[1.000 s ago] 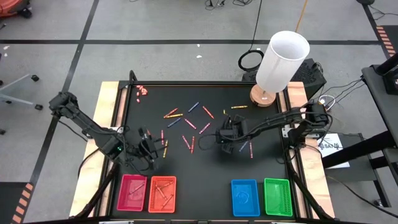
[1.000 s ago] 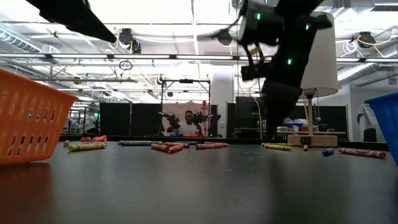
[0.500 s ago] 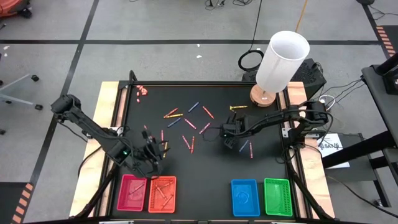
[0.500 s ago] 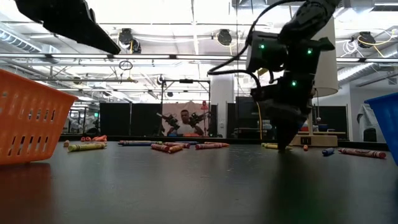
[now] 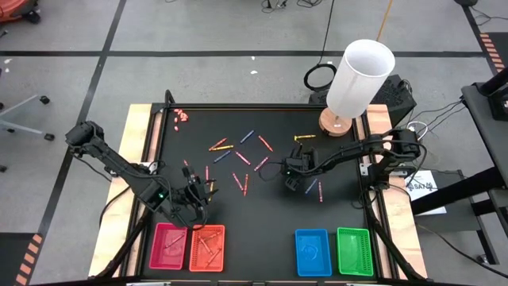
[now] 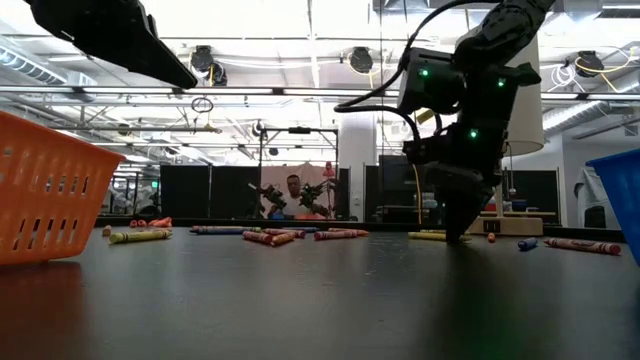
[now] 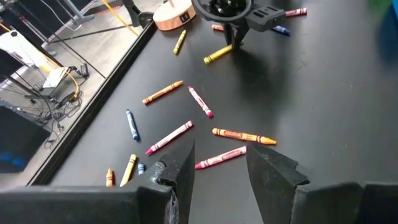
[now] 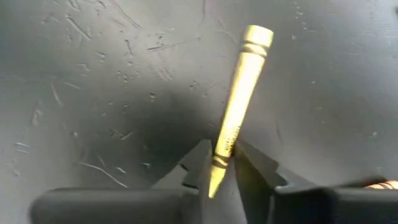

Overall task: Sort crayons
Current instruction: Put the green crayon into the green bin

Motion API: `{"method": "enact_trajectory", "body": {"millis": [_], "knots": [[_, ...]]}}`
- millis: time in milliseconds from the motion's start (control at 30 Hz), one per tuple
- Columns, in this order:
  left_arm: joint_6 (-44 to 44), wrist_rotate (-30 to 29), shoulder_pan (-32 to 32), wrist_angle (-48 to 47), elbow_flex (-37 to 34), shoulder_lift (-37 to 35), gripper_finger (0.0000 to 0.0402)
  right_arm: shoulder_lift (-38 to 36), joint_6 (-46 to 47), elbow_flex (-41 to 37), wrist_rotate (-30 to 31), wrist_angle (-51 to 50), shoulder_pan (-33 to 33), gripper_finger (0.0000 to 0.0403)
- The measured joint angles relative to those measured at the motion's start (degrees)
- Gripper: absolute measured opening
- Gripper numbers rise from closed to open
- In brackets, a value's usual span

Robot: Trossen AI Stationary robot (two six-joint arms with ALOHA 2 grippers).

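Crayons (image 5: 242,157) in red, pink, orange, blue and yellow lie scattered on the black table top. My right gripper (image 5: 290,181) stands at the table's middle right, fingers pointing down, shut on a yellow crayon (image 8: 239,99). That crayon also shows in the left wrist view (image 7: 217,55) and the low view (image 6: 428,236). My left gripper (image 5: 197,205) hovers open above the table just beyond the orange tray (image 5: 207,248). Nothing is between its fingers (image 7: 219,163); a pink crayon (image 7: 221,157) lies on the table beneath them. My right gripper pinches the yellow crayon near one end (image 8: 219,155) between its two fingertips. The fingers come from above and lie across the crayon. The rest of the crayon reaches away from the fingers, its flat end (image 8: 258,34) free, low on the table top.
Pink (image 5: 169,246), orange, blue (image 5: 313,253) and green (image 5: 355,252) trays line the near edge. A lamp with a white shade (image 5: 361,75) stands at the far right corner. Small pink bits (image 5: 181,116) sit at the far left. A person shows in the room beyond (image 6: 292,190).
My right gripper has come down from above the table until its fingertips reach the table top at the yellow crayon. My left gripper has moved toward the near edge, closer to the orange tray, still open.
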Motion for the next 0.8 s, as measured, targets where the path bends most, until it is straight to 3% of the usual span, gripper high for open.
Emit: {"method": "enact_trajectory", "body": {"millis": [133,567,800], "knots": [[0.32,0.02,0.82,2.63,0.0,0.0,0.0143,0.04,0.15,-0.11,0.75,1.6,0.07,0.0007],[1.62,0.27,2.61,5.17,0.0,0.0,0.0143,-0.49,-1.72,-0.26,2.01,4.63,1.35,0.0003],[1.38,0.53,2.61,5.33,0.0,0.0,0.0143,-3.83,-3.41,-0.24,1.84,11.17,4.29,0.0003]]}}
